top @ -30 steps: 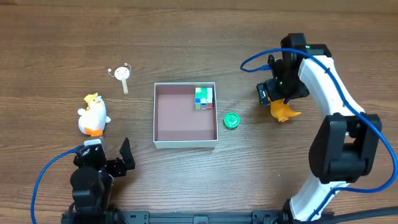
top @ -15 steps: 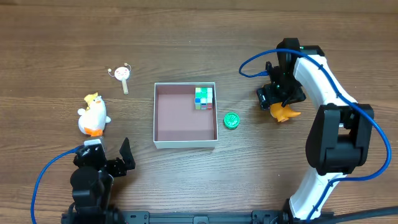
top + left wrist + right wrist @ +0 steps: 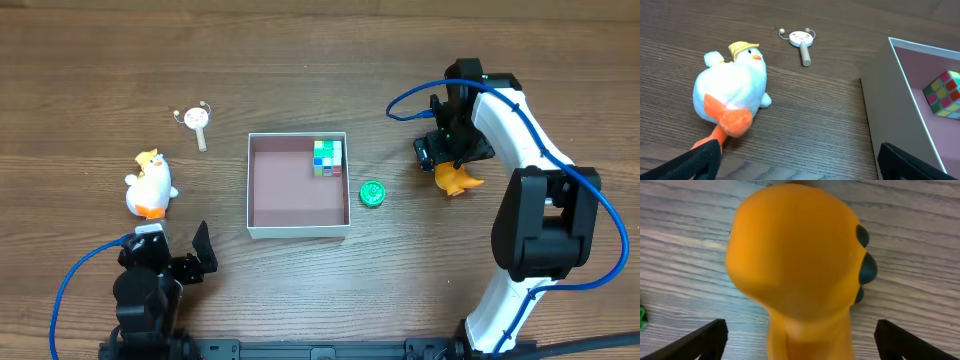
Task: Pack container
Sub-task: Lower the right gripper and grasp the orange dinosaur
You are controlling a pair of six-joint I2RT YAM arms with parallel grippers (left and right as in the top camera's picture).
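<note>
The container (image 3: pixel 262 190), a shallow white box with a pinkish floor, sits mid-table with a colourful cube (image 3: pixel 327 157) in its far right corner. My right gripper (image 3: pixel 449 165) hangs open over an orange toy (image 3: pixel 460 181) to the container's right. In the right wrist view that orange toy (image 3: pixel 800 255) fills the space between the fingers (image 3: pixel 700 341), with a gap on each side. My left gripper (image 3: pixel 172 248) stands open at the near left, empty. Ahead of it lie a white duck plush (image 3: pixel 732 90) and the container wall (image 3: pixel 890 120).
A small green round piece (image 3: pixel 372 193) lies between the container and the orange toy. A little white rattle on a stick (image 3: pixel 196 121) lies at the far left, beyond the duck (image 3: pixel 150 185). Blue cables trail from both arms.
The right arm's wrist has shifted a little left and settled closer over the orange toy. The left arm and the other objects have not moved.
</note>
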